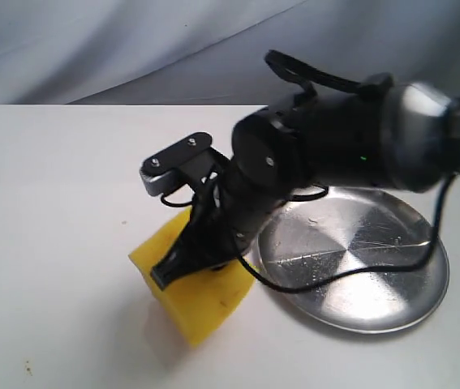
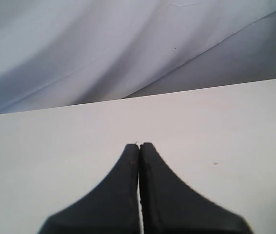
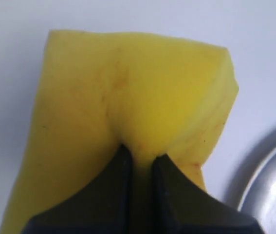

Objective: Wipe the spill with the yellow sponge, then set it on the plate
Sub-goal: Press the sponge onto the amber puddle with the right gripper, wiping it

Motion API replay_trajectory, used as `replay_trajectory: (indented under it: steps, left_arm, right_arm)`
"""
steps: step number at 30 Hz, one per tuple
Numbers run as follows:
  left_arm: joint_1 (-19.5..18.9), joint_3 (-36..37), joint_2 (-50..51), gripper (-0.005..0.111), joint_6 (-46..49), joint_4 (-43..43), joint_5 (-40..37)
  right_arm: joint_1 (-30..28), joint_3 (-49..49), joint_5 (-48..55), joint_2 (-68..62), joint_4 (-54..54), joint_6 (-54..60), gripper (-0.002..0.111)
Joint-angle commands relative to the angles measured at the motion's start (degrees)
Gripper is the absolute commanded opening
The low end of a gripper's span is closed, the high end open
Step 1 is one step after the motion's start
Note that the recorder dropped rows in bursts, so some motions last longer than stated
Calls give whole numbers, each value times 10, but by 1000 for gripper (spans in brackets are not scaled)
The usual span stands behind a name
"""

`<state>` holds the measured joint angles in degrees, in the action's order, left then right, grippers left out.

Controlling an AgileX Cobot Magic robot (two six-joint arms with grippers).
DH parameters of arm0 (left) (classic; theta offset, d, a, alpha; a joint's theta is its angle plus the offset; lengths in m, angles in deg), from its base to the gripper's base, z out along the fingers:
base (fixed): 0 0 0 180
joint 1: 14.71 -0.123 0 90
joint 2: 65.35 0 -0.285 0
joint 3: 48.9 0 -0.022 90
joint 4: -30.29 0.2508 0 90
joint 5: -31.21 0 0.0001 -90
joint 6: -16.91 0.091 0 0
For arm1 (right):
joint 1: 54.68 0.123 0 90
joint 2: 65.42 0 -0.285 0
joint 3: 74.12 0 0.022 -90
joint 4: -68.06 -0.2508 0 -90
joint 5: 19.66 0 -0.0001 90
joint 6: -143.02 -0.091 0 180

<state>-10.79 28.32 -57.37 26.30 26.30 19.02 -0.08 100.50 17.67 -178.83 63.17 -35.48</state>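
Table (image 1: 51, 203), yellow sponge (image 1: 205, 304) (right claw (image 3: 141, 158))

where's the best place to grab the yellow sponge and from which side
Pinch the middle of the yellow sponge's broad top face, coming from above, much as the right claw does. The soft foam buckles into a ridge in that grip, which likely gives a firm hold. The plate close beside it leaves less room for a side approach.
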Motion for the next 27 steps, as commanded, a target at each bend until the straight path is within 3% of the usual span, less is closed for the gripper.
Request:
replay_trajectory:
  steps: [1,15,20,27]
  left_arm:
    - [0,0,-2,0,-2,0,4]
    - [0,0,-2,0,-2,0,4]
    - [0,0,-2,0,-2,0,4]
    - [0,0,-2,0,-2,0,4]
  right_arm:
    - [2,-83,-35,52,-9,-5,0]
    - [2,-89,-105,-63,-47,-5,0]
    - [-5,3,-94,-128,-29,-5,0]
    - [-53,191,5,-235,-19,-26,0]
